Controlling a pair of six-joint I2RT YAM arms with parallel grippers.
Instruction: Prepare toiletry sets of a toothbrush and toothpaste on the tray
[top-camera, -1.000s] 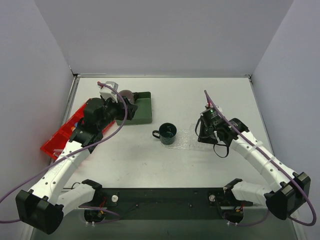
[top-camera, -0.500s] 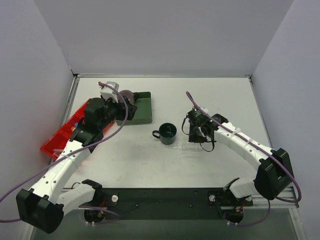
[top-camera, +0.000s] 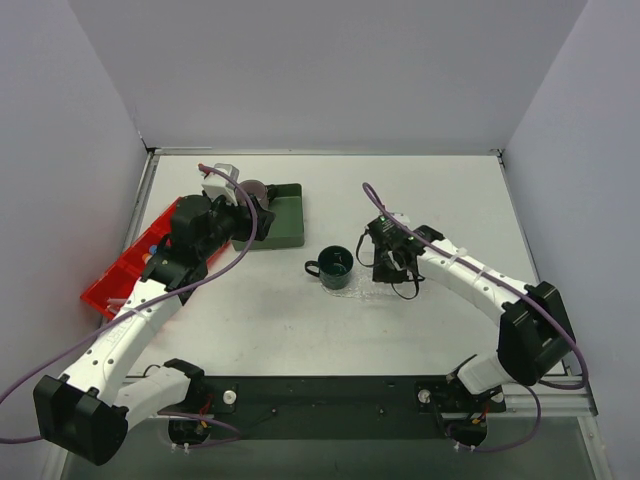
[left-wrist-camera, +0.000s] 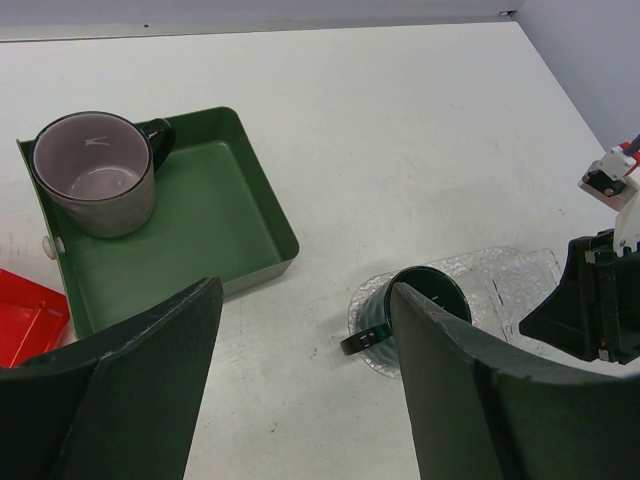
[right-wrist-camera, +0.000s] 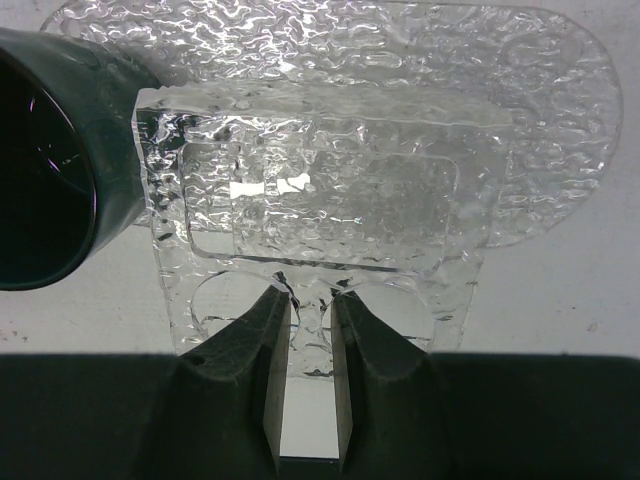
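Note:
The clear textured tray (right-wrist-camera: 560, 130) lies oblong on the table, also seen from above (top-camera: 366, 272) and in the left wrist view (left-wrist-camera: 505, 285). A dark green mug (top-camera: 335, 266) stands on its left end. My right gripper (right-wrist-camera: 311, 295) is low over the tray's near edge (top-camera: 388, 262), jaws nearly together on a clear, textured, squarish plastic piece (right-wrist-camera: 320, 190) with round cut-outs lying over the tray. My left gripper (left-wrist-camera: 303, 290) is open wide and empty, raised beside the green box (top-camera: 252, 215). No toothbrush or toothpaste tube shows clearly.
A dark green square box (left-wrist-camera: 200, 215) holds a grey mug (left-wrist-camera: 95, 170) at the back left. A red bin (top-camera: 120, 278) lies along the left wall, partly under my left arm. The dark green mug (right-wrist-camera: 45, 160) is close to the left of my right fingers.
My right arm has swung left, from beside the tray's right end to over it, close to the dark green mug. The left arm has not moved.

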